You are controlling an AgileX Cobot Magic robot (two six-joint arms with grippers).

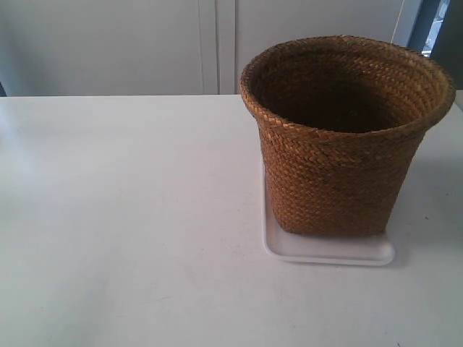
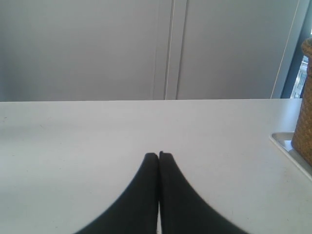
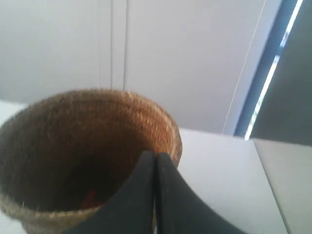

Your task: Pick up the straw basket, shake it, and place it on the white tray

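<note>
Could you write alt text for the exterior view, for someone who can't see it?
A large brown woven straw basket with a wide flared rim stands upright on a shallow white plastic tray, right of centre on a plain white table. Pale wall panels lie behind; no robot arm shows.

White table, pale wall panels, perhaps a window.

The left end effector has two smooth matte-black fingers, broad at the base and tapering to narrow tips. The right end effector looks identical.
</note>
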